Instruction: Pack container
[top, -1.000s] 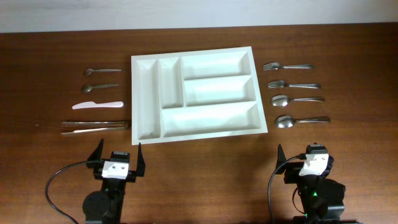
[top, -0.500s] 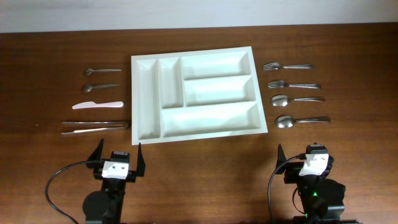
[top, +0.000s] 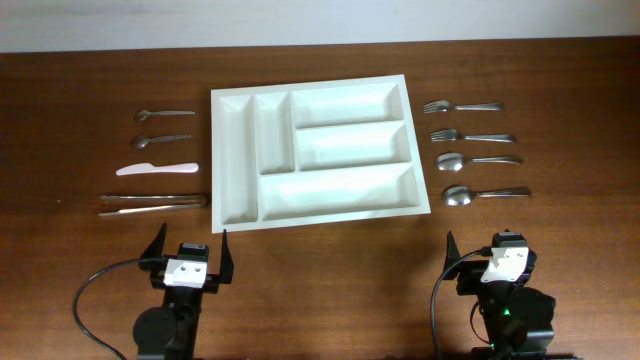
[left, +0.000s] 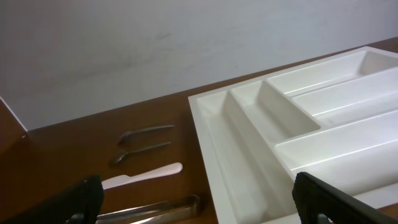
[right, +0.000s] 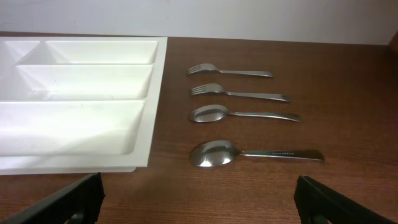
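Observation:
The white five-compartment container lies mid-table, all compartments bare; it also shows in the left wrist view and the right wrist view. My left gripper is open and empty at the near left, short of the tray. My right gripper is open and empty at the near right. Left of the tray lie two small spoons, a white knife and metal tongs. Right of it lie two forks and two spoons.
The table's far edge meets a white wall. Cables trail from both arm bases at the near edge. Bare wood lies between the two arms.

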